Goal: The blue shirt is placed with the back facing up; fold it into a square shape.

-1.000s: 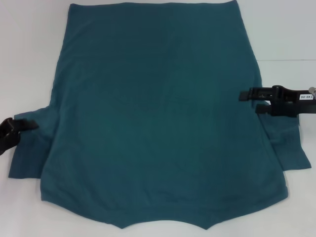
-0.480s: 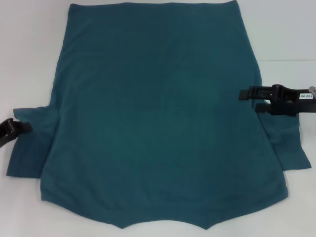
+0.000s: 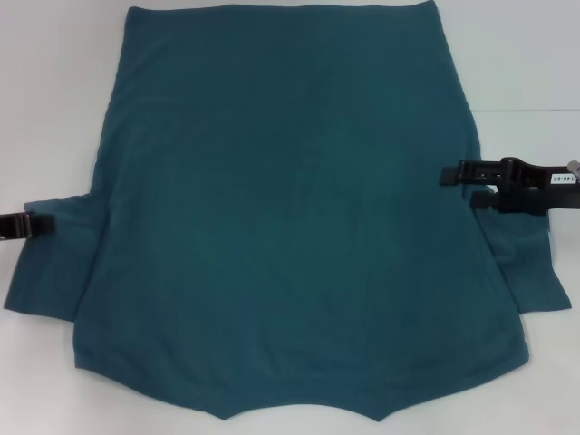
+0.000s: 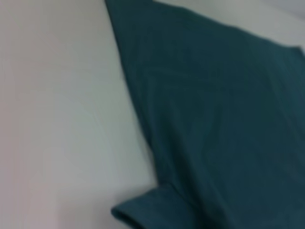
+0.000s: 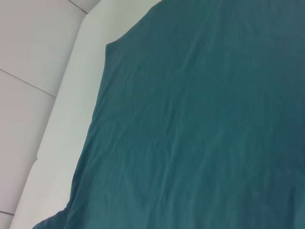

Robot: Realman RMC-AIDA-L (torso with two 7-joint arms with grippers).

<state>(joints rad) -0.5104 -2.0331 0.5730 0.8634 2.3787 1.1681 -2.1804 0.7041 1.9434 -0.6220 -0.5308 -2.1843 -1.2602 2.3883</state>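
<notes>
The blue shirt (image 3: 281, 208) lies flat on the white table, plain side up, hem toward the far edge and collar at the near edge. My left gripper (image 3: 32, 224) is at the outer edge of the shirt's left sleeve (image 3: 50, 263), with its fingers drawn together on the cloth. My right gripper (image 3: 458, 188) hovers at the shirt's right side just above the right sleeve (image 3: 530, 267), with its fingers apart. The left wrist view shows the shirt (image 4: 224, 119) and a sleeve hem. The right wrist view shows the shirt's body (image 5: 205, 124).
The white table (image 3: 54, 100) surrounds the shirt. Its edge and a tiled floor show in the right wrist view (image 5: 43, 90). The shirt's collar end reaches the near edge of the head view.
My left gripper has turned and risen slightly and its fingers have closed. The left sleeve has spread slightly farther left. The right gripper has stayed in place.
</notes>
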